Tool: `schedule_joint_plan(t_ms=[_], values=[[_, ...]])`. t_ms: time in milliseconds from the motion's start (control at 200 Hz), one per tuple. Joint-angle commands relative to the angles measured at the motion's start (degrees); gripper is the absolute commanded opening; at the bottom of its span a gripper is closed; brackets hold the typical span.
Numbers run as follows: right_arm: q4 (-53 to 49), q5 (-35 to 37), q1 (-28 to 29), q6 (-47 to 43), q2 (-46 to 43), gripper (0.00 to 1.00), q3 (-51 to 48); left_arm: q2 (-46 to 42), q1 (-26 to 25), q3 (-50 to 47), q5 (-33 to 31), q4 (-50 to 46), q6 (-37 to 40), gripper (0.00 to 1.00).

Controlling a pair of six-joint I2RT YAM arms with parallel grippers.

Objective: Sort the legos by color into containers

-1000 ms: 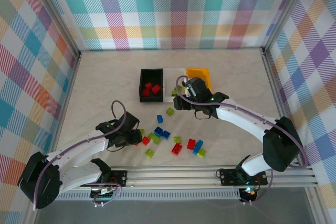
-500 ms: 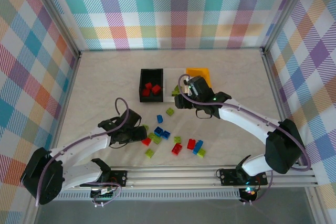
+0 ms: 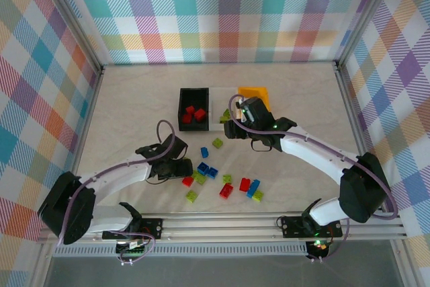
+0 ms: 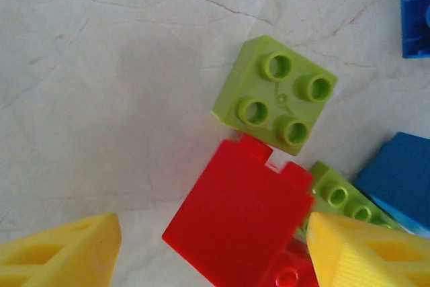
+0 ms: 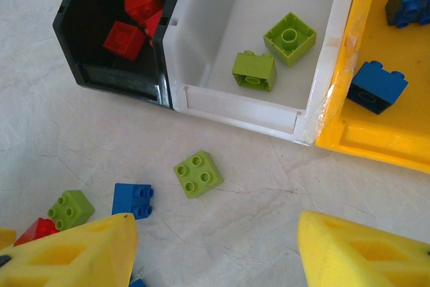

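A red lego (image 4: 238, 223) lies on its side on the table between my left gripper's (image 4: 215, 247) yellow fingers. The right finger (image 4: 366, 250) touches it, while a gap separates it from the left finger (image 4: 60, 253); the jaws stand open. A lime lego (image 4: 275, 92) lies just beyond. In the top view my left gripper (image 3: 184, 174) is at the red lego (image 3: 187, 181). My right gripper (image 5: 215, 247) hangs open and empty over bare table, short of a lime lego (image 5: 198, 173). The black container (image 5: 111, 75) holds red legos, the white one (image 5: 242, 109) lime, the orange-yellow one (image 5: 376, 142) blue.
Loose legos lie scattered in front of the containers: blue ones (image 3: 207, 169), a lime one (image 3: 218, 142), red ones (image 3: 226, 190) and another lime one (image 3: 191, 195). The three containers stand side by side mid-table (image 3: 181, 109). Checked walls enclose the table.
My left gripper has moved right and forward, bringing its fingers around the red lego. The right arm has barely shifted.
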Motion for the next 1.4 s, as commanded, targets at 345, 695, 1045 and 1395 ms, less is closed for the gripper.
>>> schedule_joint_plan(t_ms=[345,695,1045,1395], values=[[1.14,-1.14,-1.28,0.86,-2.12,0.65,-1.51,3.51,-0.16,0.43,-3.52,0.32,0.85,0.46],[1.23,-1.14,-1.96,0.95,-4.33,0.65,-2.96,-2.06,-0.21,9.31,-4.31,-8.26,2.86,0.36],[0.6,-0.97,-2.82,1.22,-6.29,0.65,-4.46,18.06,3.79,37.3,-6.08,-7.16,8.28,0.34],[0.1,-0.96,-3.1,1.74,-9.11,0.66,-6.37,40.27,10.23,60.75,-8.17,-12.0,9.69,0.33]])
